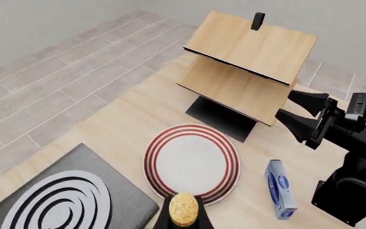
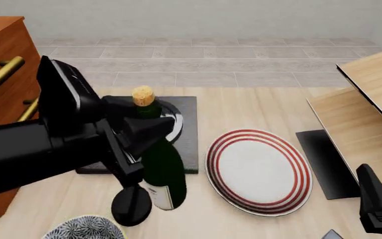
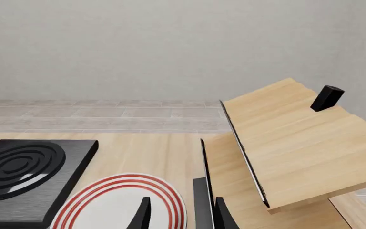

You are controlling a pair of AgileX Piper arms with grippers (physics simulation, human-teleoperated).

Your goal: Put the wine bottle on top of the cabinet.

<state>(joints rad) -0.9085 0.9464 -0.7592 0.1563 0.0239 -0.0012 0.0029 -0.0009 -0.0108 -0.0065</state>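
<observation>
At desk's left edge, cabinet (image 2: pixel 2 55) rises, top in frame. We see left hand (image 2: pixel 147 132) closed around wine bottle (image 2: pixel 163 172) at neck, bottle upright beside striped plate (image 2: pixel 260 172), by dark hob (image 2: pixel 185 132). We judge glass heavy, rigid, smooth, breakable; grip is at neck, above main mass. Right hand (image 3: pixel 179 212) idle, fingers parted, empty.
</observation>
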